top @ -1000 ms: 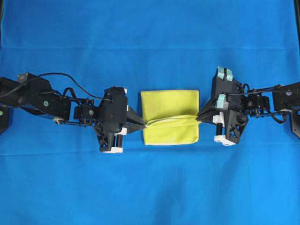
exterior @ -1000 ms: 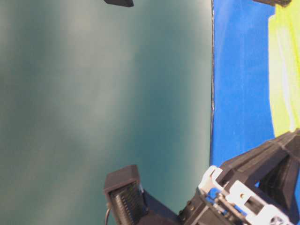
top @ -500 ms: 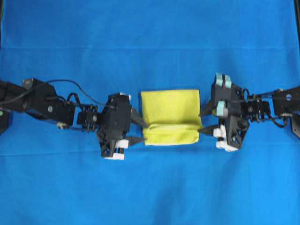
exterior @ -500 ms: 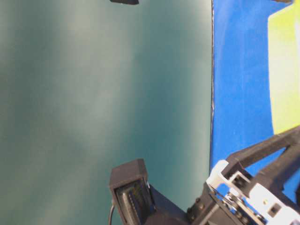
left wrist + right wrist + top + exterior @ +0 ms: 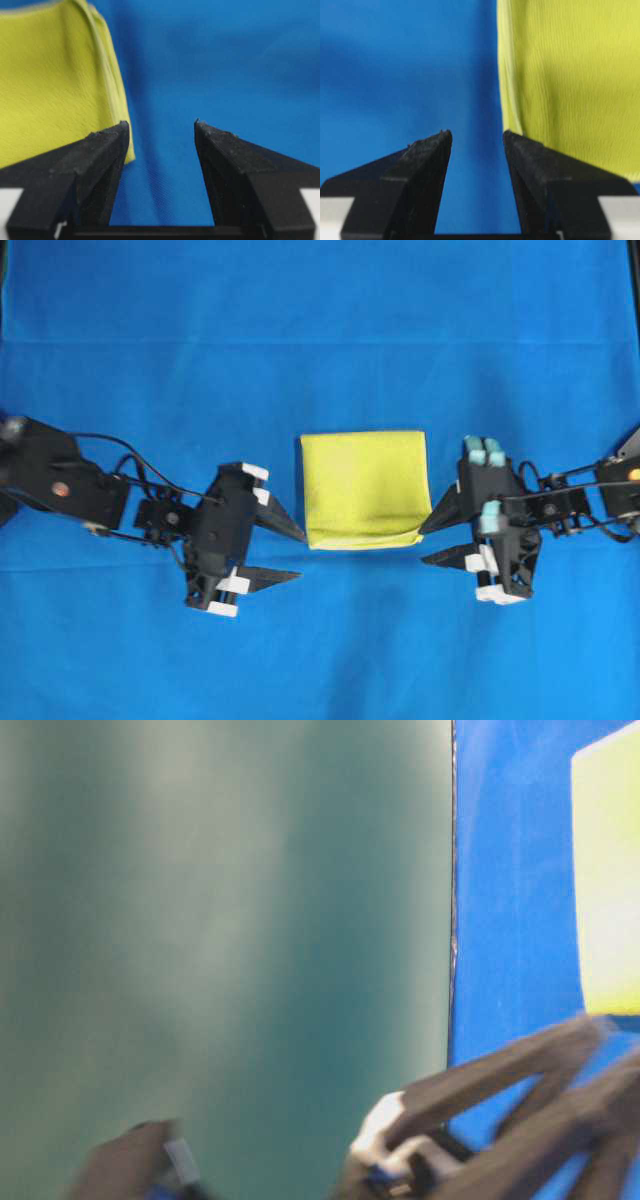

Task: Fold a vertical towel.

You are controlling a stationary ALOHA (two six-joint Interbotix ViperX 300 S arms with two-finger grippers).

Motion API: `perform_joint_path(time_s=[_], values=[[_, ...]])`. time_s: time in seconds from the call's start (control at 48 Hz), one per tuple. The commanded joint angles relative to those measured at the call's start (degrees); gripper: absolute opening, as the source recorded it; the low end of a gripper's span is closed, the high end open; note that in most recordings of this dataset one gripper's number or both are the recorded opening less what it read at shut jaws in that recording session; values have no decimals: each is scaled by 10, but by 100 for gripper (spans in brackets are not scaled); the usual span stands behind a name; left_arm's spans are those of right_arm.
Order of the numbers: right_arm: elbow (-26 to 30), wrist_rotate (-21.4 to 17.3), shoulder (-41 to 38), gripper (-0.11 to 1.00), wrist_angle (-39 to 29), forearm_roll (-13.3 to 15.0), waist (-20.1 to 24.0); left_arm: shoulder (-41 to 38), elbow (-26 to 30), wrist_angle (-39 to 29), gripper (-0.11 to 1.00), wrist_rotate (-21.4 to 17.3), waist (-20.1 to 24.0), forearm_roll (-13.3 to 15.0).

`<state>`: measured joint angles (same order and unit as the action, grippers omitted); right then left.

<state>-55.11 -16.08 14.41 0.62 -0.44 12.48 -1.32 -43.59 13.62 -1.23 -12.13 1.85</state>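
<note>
The bright yellow towel [image 5: 364, 488] lies folded flat in the middle of the blue cloth, its doubled edge toward the front. It also shows in the left wrist view [image 5: 55, 75], the right wrist view [image 5: 570, 75] and the table-level view [image 5: 608, 870]. My left gripper [image 5: 301, 555] is open and empty, just off the towel's front left corner. My right gripper [image 5: 421, 545] is open and empty, just off the towel's front right corner. Neither gripper touches the towel.
The large blue cloth [image 5: 320, 330] covers the whole table. A dark green wall [image 5: 220, 940] fills the left of the table-level view, where a blurred arm [image 5: 500, 1120] crosses the bottom.
Both grippers let go of the towel's edge, opened, and drew back toward the front. The lifted edge dropped, and the towel now lies flat, folded.
</note>
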Motion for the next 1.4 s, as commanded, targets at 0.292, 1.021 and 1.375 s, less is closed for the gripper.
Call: perform_joint_path(time_s=[0.292, 1.021, 1.375], values=[[32, 3, 171, 51, -49, 31, 0, 197, -26, -70, 52, -2, 0, 0], [-7, -1, 487, 50, -217, 134, -33, 578, -175, -161, 52, -3, 31, -1], [-114, -21, 604, 50, -217, 134, -104, 733, -287, -172, 52, 7, 73, 0]])
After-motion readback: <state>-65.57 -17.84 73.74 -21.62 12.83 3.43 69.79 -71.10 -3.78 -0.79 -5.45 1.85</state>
